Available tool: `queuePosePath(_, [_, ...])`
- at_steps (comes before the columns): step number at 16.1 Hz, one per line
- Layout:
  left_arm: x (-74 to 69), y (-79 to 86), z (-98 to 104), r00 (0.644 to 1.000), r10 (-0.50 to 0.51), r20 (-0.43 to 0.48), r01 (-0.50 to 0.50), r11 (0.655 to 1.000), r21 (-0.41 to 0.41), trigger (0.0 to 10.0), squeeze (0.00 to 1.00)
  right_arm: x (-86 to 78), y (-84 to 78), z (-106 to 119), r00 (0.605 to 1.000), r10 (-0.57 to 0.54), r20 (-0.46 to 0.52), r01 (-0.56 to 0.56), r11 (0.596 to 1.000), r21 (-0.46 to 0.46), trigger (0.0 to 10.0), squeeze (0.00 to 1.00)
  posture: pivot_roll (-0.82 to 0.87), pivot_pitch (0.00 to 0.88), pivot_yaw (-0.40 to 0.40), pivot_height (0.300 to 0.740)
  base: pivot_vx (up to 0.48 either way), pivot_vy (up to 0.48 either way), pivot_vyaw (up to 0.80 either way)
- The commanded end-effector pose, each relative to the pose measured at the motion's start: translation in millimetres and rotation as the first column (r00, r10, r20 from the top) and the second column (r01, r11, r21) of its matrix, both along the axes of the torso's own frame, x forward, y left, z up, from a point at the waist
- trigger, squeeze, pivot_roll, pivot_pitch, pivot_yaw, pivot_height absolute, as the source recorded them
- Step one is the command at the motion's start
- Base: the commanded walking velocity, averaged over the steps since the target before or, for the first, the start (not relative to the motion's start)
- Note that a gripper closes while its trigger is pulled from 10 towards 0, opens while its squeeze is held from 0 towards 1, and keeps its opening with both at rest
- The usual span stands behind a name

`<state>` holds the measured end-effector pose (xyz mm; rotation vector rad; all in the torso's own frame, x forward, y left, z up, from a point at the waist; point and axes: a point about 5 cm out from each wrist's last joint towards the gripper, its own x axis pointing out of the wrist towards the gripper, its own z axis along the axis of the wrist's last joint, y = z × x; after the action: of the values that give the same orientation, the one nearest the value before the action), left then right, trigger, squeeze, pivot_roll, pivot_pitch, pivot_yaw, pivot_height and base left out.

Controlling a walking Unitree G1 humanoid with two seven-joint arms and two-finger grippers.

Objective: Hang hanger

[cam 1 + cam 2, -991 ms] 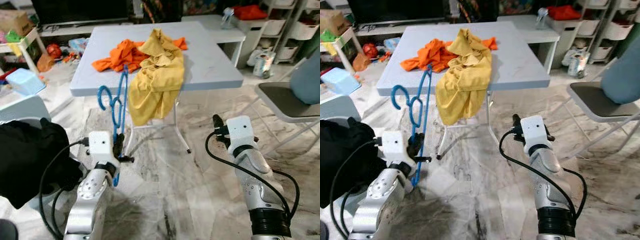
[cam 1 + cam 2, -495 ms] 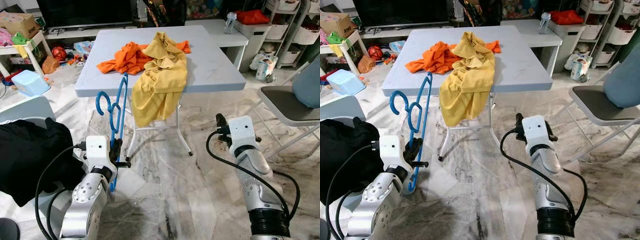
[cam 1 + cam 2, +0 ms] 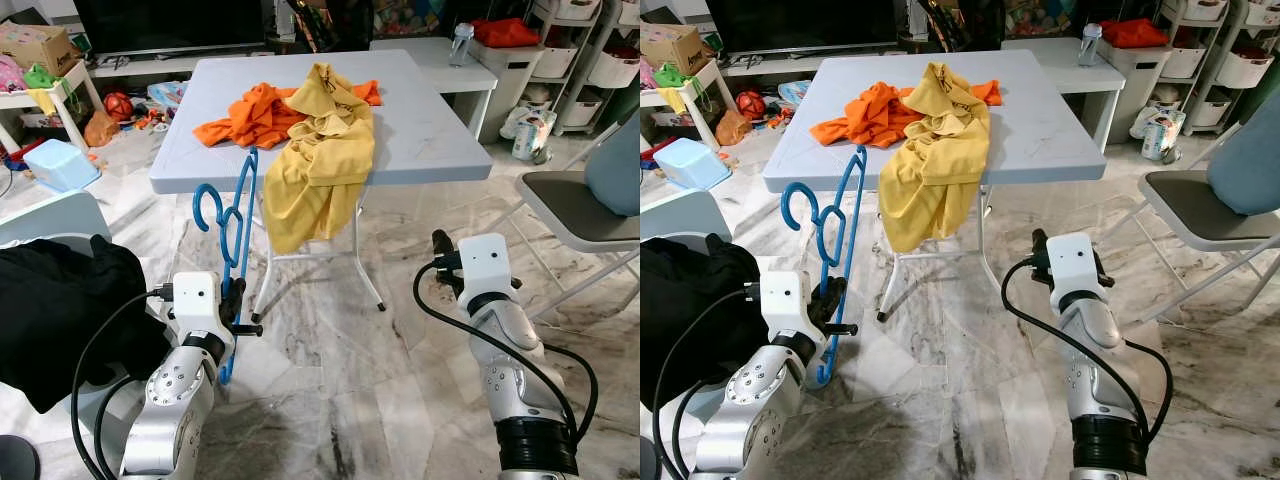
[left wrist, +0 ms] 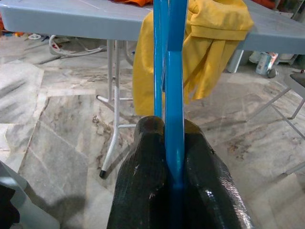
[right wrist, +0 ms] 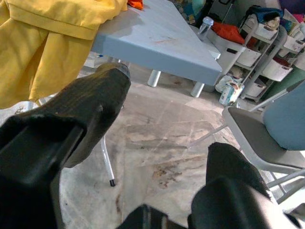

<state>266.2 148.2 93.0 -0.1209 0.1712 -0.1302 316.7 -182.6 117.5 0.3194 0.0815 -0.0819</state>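
One blue hanger [image 3: 236,225] is riding upright before the bench [image 3: 430,120].
Left gripper [image 4: 174,157] jaws are pinching it; right gripper [image 5: 157,157] jaws are gaping; a rail likely needs finding next.

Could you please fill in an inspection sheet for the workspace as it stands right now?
Surface: grey folding table standing on a marble floor.
Job's things: blue hanger, held upright, hook toward the table edge.
Clutter: yellow garment draped over the table's front edge; orange garment lying on the table behind it.
Grippers: left gripper shut on the blue hanger; right gripper open, holding nothing.
Cables: black cables looped along both arms.
Surroundings: black cloth at left, grey chair at right, storage shelves behind.
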Motion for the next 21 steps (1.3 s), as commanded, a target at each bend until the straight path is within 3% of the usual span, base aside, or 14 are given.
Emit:
queuePosePath(1, [2.9,-0.6,3,1.0,-0.013,0.006,0.013,1.0,0.001,10.0,0.0,1.0,0.2,0,1.0,-0.005,-0.008,0.005,1.0,0.014,10.0,0.0,-0.06,0.0,0.012,0.74,0.0,0.0,0.0])
queuePosePath(10, [4.3,-2.9,3,1.0,-0.024,0.004,0.024,1.0,0.003,10.0,0.0,-0.4,-1.1,-3,1.0,-0.01,-0.015,0.01,1.0,-0.014,10.0,0.0,-0.06,0.0,0.013,0.74,0.0,0.0,0.0])
queuePosePath(14, [0.5,5.2,-17,0.993,0.008,-0.119,-0.007,1.0,0.004,10.0,0.0,-9.4,-9.2,-33,0.986,-0.013,-0.168,-0.008,0.993,-0.121,10.0,0.0,-0.06,0.0,0.014,0.74,0.0,0.0,0.0])
queuePosePath(21, [0.8,4.8,-20,0.99,-0.01,-0.14,0.01,1.0,0.002,10.0,0.0,-6.6,-10.1,-36,0.984,-0.012,-0.175,-0.009,0.992,-0.122,10.0,0.0,-0.06,0.0,0.009,0.74,0.0,0.0,0.0])
